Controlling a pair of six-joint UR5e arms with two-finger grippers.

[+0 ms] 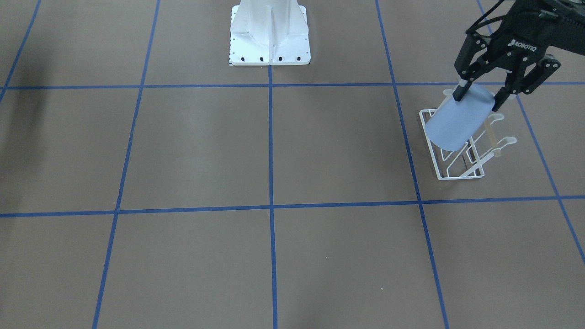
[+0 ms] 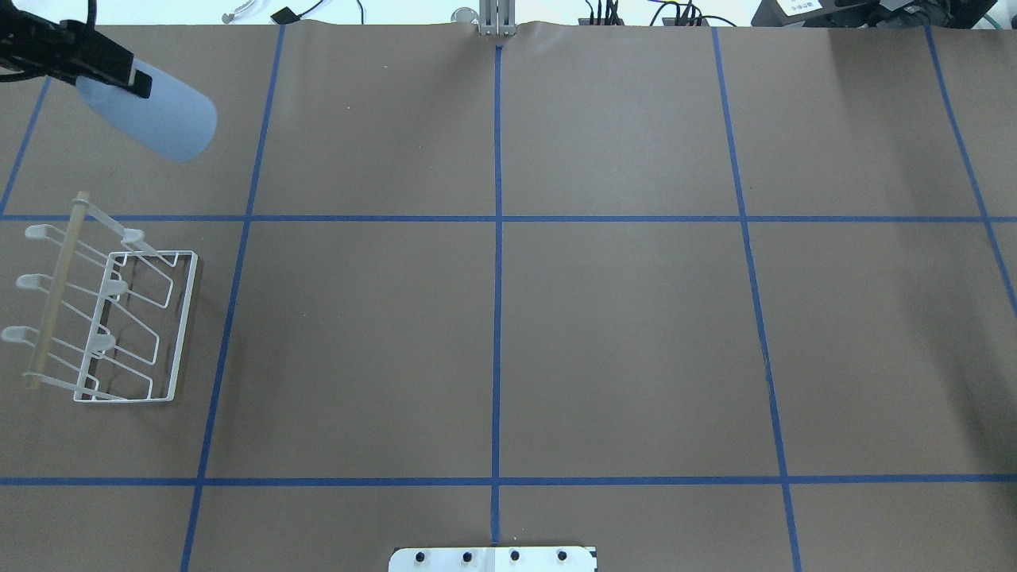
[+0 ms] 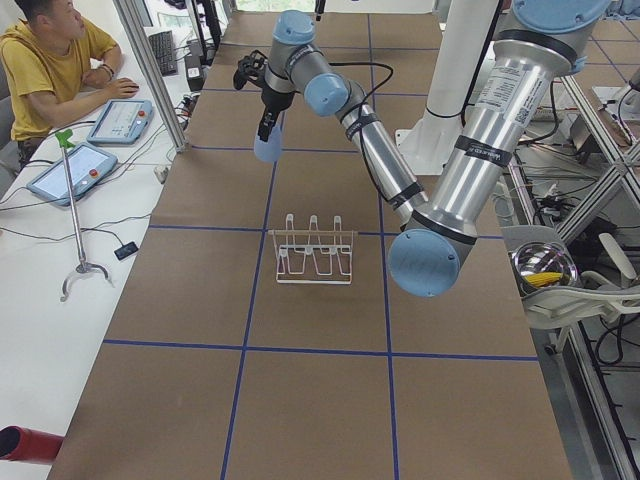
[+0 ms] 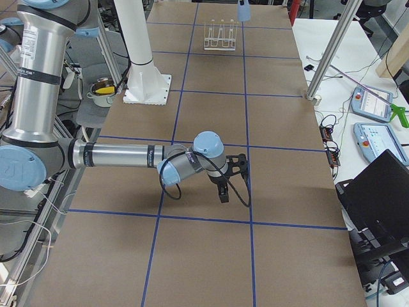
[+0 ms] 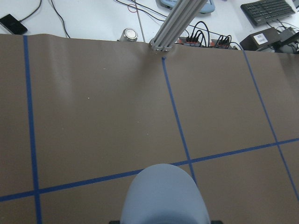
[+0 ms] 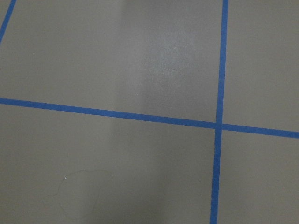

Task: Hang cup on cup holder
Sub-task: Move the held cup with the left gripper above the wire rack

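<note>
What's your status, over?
Left gripper shut on light blue cup, aloft, tilted, off the cup holder. Right gripper low over table, open. Nothing in the way.

The only legible mark is the white brand name ROBOTIQ, printed on the black body of the left claw [image 1: 477,99], just above its fingers. Label print on the left arm's silver tube [image 3: 492,105] is too small to read.

Brown table [image 2: 620,342] taped in blue squares; yellow-shirted operator [image 3: 48,70] at a teach pendant [image 3: 123,120]; steel bowl [image 3: 530,260]
</note>
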